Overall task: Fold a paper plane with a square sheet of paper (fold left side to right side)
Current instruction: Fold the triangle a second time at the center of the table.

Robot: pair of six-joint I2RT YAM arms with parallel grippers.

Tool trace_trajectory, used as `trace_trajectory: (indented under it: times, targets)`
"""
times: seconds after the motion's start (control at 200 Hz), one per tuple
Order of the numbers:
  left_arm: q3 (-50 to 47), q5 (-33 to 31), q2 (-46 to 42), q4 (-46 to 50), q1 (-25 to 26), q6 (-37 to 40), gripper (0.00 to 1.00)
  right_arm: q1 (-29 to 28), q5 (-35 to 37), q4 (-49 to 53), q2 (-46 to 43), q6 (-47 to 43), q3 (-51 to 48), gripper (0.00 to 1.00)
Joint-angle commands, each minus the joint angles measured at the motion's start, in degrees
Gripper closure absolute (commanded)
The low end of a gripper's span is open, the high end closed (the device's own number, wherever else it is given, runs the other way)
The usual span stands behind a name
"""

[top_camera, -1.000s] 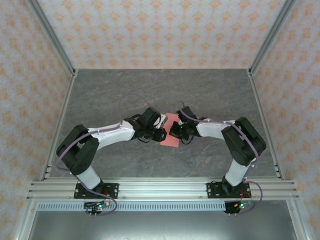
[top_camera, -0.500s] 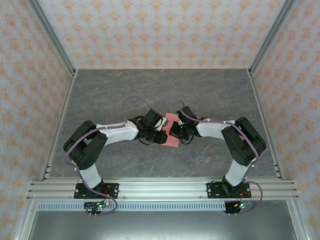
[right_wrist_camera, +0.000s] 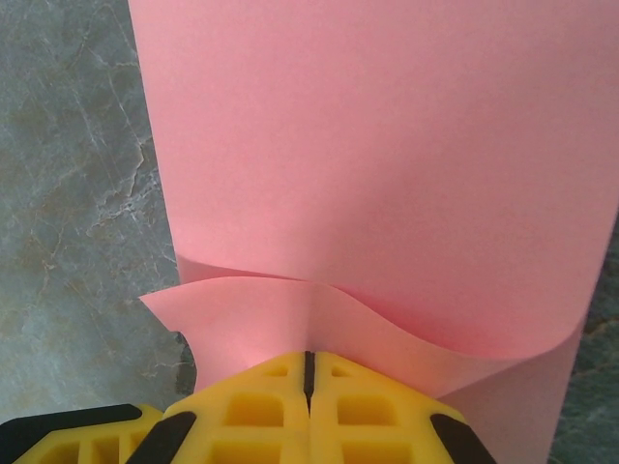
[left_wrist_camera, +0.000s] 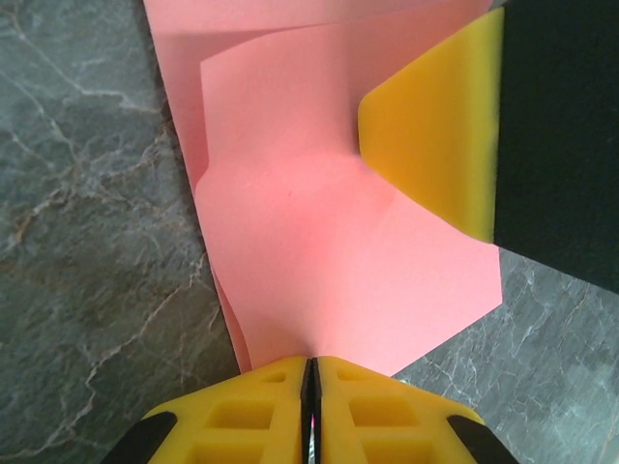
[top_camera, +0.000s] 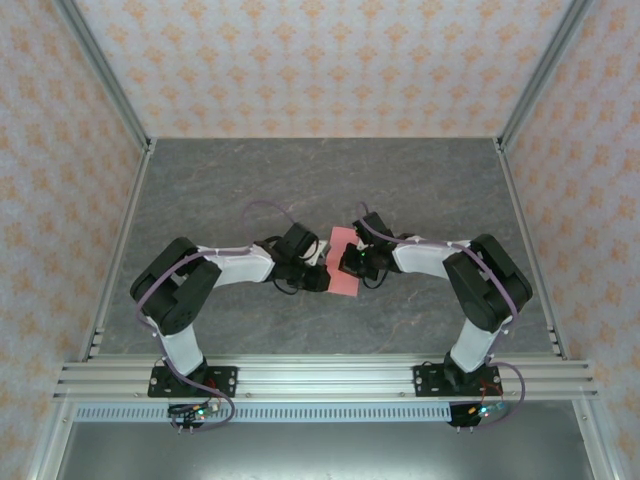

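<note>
The square sheet of paper point(top_camera: 345, 260) is salmon pink and lies doubled over in loose layers on the grey table between the two arms. In the left wrist view, my left gripper point(left_wrist_camera: 310, 362) is closing on the sheet's point(left_wrist_camera: 329, 222) near edge, which puckers where the yellow fingertips touch it. The right gripper's yellow finger point(left_wrist_camera: 440, 126) presses on the far side of the paper. In the right wrist view, my right gripper point(right_wrist_camera: 309, 356) is shut on a curled lower flap of the sheet point(right_wrist_camera: 368, 155). From above, the left gripper point(top_camera: 322, 276) and right gripper point(top_camera: 351, 262) face each other across it. A paper plane is out of view.
The grey marbled table point(top_camera: 320, 180) stretches behind and to both sides of the arms. Patterned walls and metal frame posts point(top_camera: 100, 70) enclose it. A rail point(top_camera: 320, 378) at the near edge carries both arm bases.
The left arm's elbow has swung inward to the right, and its gripper has shifted slightly nearer along the paper's left edge. The right arm has stayed still.
</note>
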State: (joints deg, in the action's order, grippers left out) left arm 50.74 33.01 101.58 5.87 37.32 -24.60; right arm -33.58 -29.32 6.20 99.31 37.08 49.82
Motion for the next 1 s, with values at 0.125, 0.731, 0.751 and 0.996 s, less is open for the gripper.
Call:
trace_trajectory:
  times: [0.125, 0.731, 0.751, 0.996]
  targets:
    - [-5.16, 0.86, -2.77, 1.71, -0.84, -1.67, 0.88, 0.09, 2.27, 4.68, 0.03, -1.48, 0.45, 0.96]
    - [0.76, 9.06, -2.1, -1.9, -2.78, -10.03, 0.92, -0.08, 2.12, 4.92, 0.8, -1.63, 1.15, 0.96]
    - [0.96, 8.81, -1.67, -1.81, -2.74, -10.11, 0.92, -0.08, 2.13, 4.96, 0.8, -1.59, 1.15, 0.96]
    - [0.01, 7.65, 0.37, -1.73, -2.78, -9.78, 0.92, -0.23, 2.23, 5.11, 0.67, -1.57, 1.24, 0.96]
